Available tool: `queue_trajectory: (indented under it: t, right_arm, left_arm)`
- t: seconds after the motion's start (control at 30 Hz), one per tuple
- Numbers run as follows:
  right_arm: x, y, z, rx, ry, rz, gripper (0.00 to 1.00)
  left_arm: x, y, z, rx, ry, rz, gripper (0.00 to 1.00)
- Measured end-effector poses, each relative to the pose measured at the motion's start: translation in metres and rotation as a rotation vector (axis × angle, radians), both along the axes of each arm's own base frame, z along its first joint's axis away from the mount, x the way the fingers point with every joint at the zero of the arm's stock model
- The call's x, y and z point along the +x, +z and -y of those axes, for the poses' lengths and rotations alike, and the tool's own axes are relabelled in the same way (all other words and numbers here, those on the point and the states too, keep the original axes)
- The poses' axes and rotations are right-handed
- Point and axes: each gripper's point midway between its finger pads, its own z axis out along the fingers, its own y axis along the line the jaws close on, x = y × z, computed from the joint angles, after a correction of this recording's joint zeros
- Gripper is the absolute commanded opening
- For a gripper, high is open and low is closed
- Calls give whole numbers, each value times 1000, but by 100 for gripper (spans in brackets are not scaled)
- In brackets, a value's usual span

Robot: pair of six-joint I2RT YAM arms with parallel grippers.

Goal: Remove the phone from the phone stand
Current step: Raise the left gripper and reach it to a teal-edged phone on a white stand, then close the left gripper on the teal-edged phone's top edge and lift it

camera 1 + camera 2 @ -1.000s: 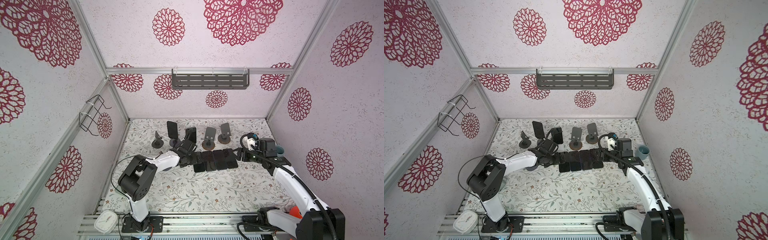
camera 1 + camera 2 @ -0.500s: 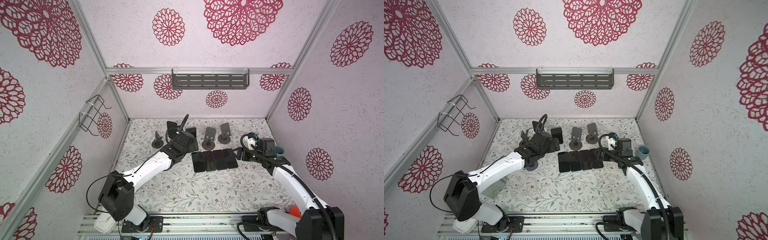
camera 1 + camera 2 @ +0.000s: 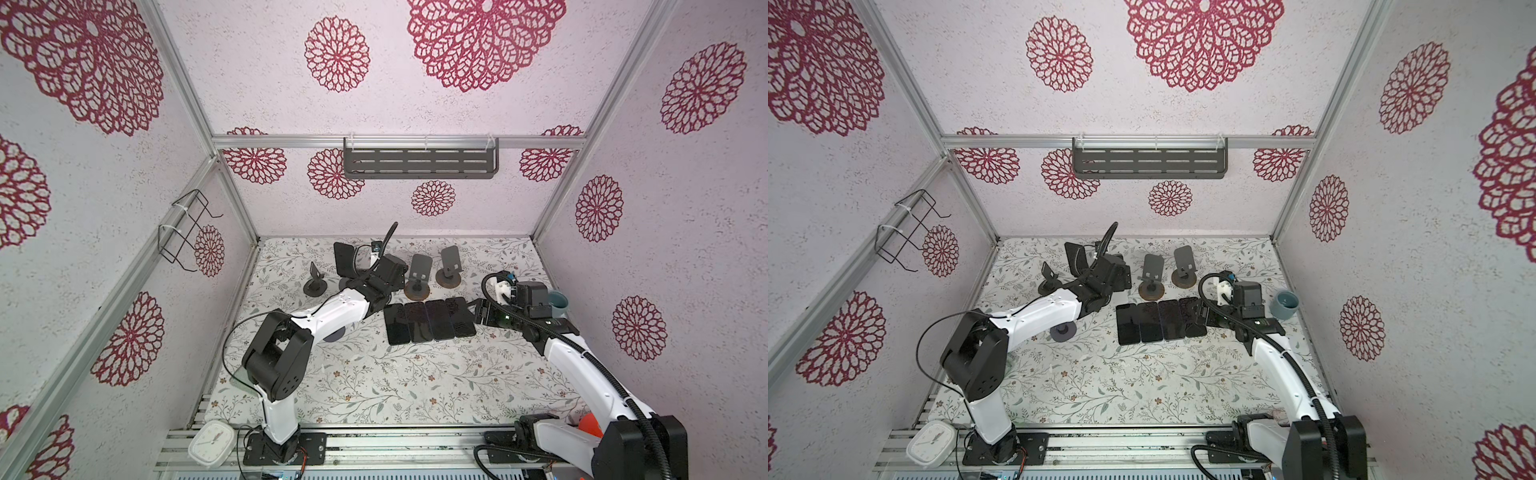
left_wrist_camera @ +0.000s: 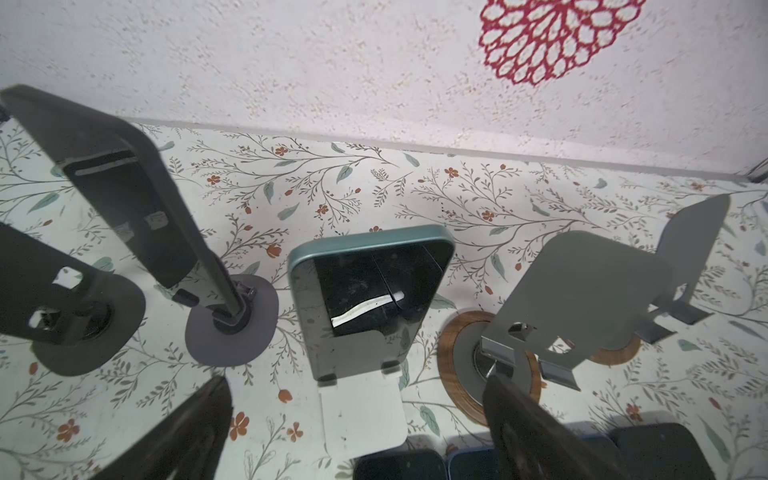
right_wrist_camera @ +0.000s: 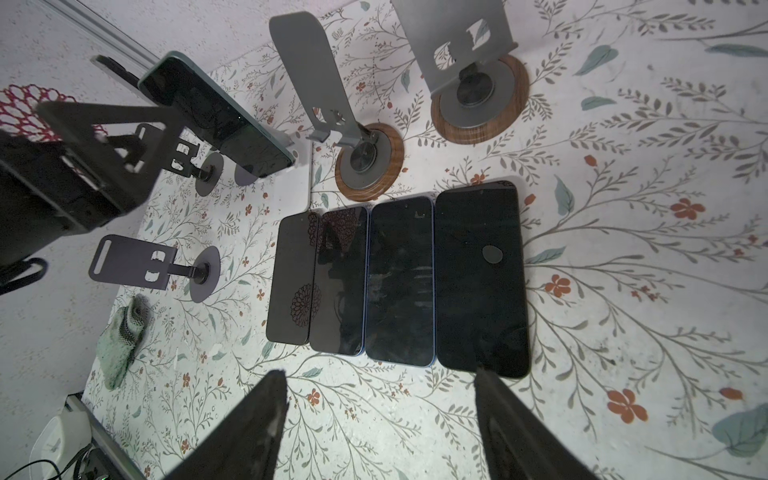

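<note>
Left gripper [image 4: 357, 386] spread wide, holding nothing, facing the teal phone [image 4: 365, 286] on its stand [image 4: 361, 411]; right gripper [image 5: 379, 374] parted, empty too.

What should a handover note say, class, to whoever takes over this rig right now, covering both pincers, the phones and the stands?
Left pincer: open, empty, facing the teal-edged black phone, not touching it.
Right pincer: open, empty, at the end of the row of four black phones lying flat on the floral table.
Done: those four lie flat; two grey metal stands on round wooden bases are empty.
Left: the teal-edged phone leans on its white stand; grasp it and lift it off.
</note>
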Motion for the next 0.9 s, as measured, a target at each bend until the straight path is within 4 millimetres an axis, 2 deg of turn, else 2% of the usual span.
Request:
queue_trajectory:
  t: [0.27,0.57,0.7,0.9]
  right_arm:
    - [-1,3,0,1,0,16,74]
    - [-3,3,0,1,0,18,74]
    - [-4,0,1,0,0,11,74]
    - [-6,0,1,-1,0,11,74]
  left_arm:
    - [22,-13,9,26,-9,-5,98]
    - [34,-53,0,53,-1,-58,98]
    - [38,-53,-1,40,-1,-52,100]
    - [43,-48,1,29,-3,-35,87]
